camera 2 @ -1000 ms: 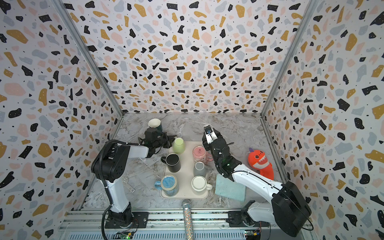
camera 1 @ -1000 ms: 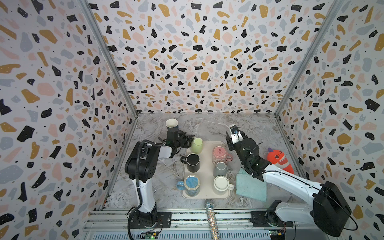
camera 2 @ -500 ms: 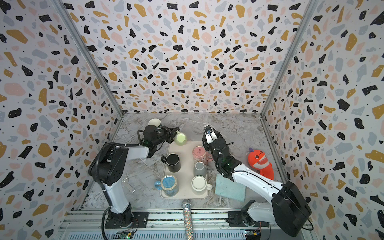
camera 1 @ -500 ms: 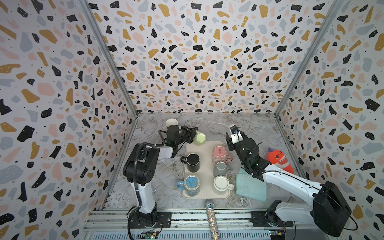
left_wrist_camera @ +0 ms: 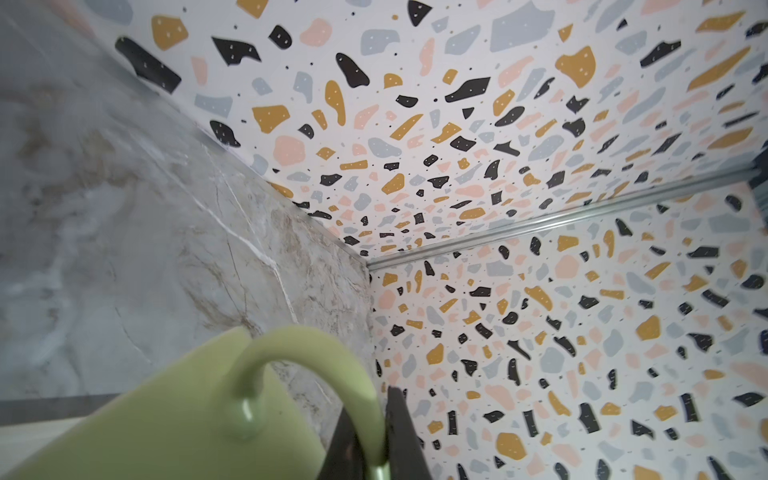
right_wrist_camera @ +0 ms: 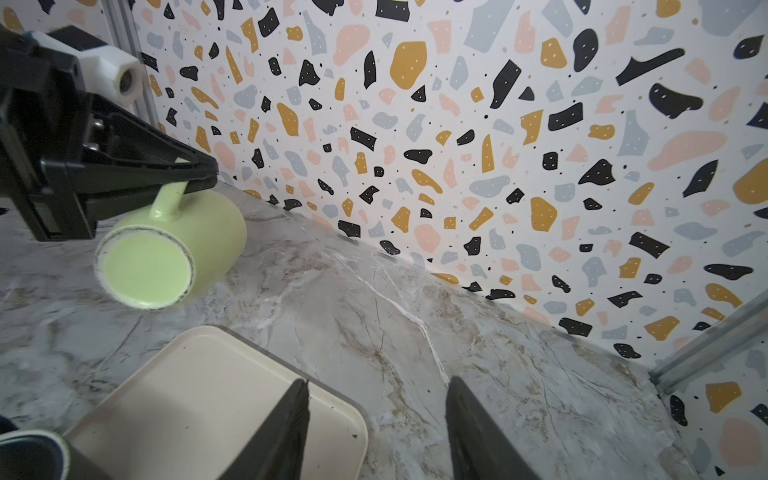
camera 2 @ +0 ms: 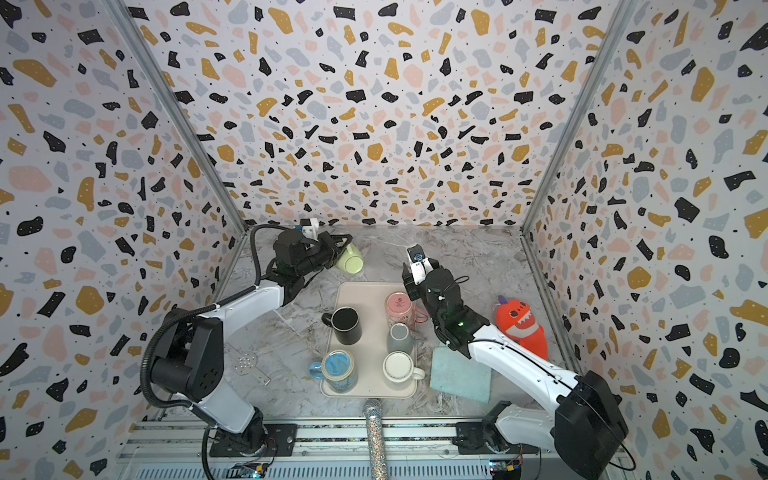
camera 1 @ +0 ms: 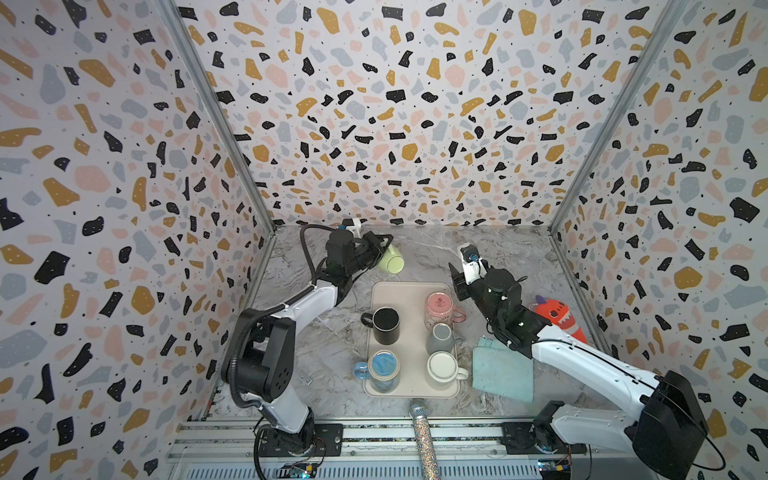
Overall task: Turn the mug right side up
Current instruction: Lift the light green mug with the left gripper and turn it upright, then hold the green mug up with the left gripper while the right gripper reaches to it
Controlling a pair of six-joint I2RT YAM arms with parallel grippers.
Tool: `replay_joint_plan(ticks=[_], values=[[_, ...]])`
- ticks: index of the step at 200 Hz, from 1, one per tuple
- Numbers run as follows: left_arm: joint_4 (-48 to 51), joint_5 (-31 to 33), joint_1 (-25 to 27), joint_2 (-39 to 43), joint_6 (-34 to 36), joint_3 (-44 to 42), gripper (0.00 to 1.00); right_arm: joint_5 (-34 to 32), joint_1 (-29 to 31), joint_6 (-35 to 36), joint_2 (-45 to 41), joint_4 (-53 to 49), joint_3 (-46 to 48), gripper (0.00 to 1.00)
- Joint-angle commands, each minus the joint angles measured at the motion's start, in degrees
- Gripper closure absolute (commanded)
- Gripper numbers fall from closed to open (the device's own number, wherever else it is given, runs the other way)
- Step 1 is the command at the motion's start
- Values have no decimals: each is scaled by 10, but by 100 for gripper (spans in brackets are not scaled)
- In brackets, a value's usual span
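Over the far right corner of the tray point(right_wrist_camera: 199, 374) the right gripper point(right_wrist_camera: 376, 386) hangs half spread, empty. Beyond its far edge, toward the far left corner of the worktop point(right_wrist_camera: 374, 311), the left gripper point(right_wrist_camera: 201, 176) pinches the handle point(right_wrist_camera: 168, 199) of the mug point(right_wrist_camera: 178, 245). The mug lies sideways, base facing the tray, mouth away.

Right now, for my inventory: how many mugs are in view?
6. On the tray: black mug, pink mug, grey mug, blue mug, white mug. The green mug is held on its side by its handle in the left gripper, beyond the tray's far end. One more, dark teal, is hidden behind the left arm.
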State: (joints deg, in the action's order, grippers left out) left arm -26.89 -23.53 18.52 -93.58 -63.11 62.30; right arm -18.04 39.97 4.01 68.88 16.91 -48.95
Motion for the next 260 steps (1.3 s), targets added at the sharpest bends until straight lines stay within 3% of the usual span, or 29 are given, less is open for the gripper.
replay_joint_plan(ticks=[1, 21, 76, 115, 140, 212, 260], values=[[26, 63, 18, 45, 194, 39, 100, 66, 2, -35, -19, -66, -55, 45], [37, 99, 30, 66, 273, 24, 100, 94, 2, -47, -13, -104, -88, 45], [-79, 137, 67, 139, 452, -78, 100, 157, -4, -55, 34, -225, -206, 43], [-130, 162, 106, 178, 595, -131, 100, 256, -35, -76, 71, -295, -297, 42], [-177, 219, 127, 196, 624, -181, 100, 304, -41, -80, 85, -282, -305, 39], [-343, 249, 199, 276, 757, -359, 100, 409, -66, -67, 133, -311, -335, 33], [-386, 305, 228, 273, 844, -391, 100, 494, -62, -70, 166, -332, -361, 28]])
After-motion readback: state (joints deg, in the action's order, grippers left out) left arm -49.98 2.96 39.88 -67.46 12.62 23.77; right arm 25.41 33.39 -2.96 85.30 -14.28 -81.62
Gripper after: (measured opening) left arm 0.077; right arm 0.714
